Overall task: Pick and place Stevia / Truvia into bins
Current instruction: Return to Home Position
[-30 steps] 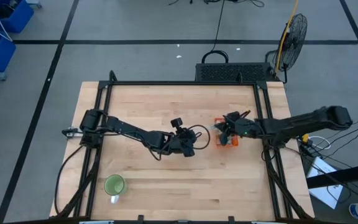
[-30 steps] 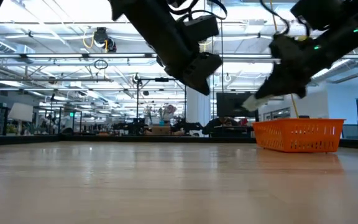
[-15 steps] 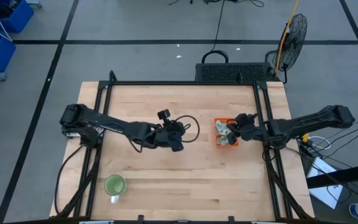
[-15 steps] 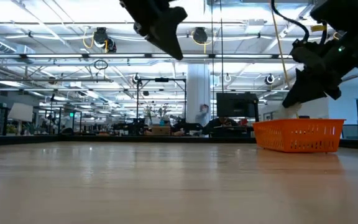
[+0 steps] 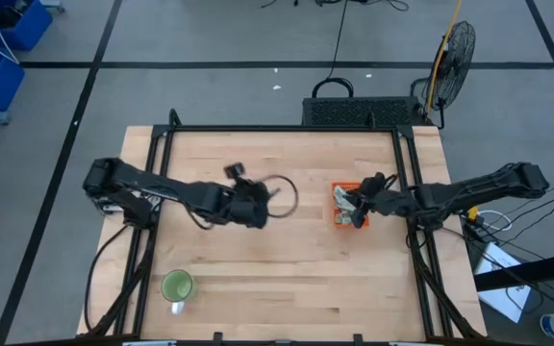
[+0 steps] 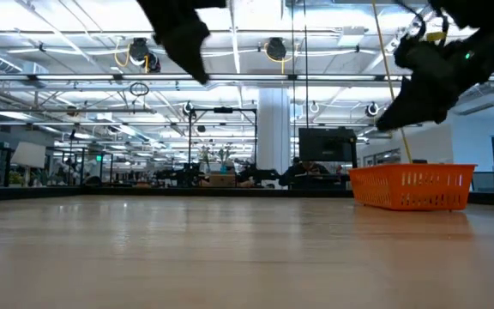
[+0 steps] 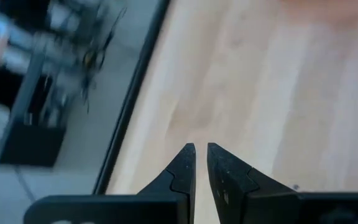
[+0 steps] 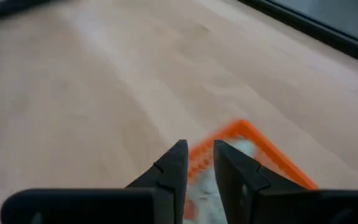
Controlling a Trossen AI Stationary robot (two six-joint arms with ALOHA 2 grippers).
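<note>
Green cup [image 5: 177, 285] near table [image 5: 287, 279] front edge, unobstructed.

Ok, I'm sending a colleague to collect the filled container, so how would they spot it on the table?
Start at the wooden table and go to its right side, by the tip of the right gripper. There sits a small shallow orange tray with pale sachets inside. The only other container, a round green cup, stands far off near the front left corner.

sachets [image 5: 342, 198] lie in the tray [image 5: 338, 220] at the table's [image 5: 258, 279] right; cup [image 5: 177, 286] front left.
</note>
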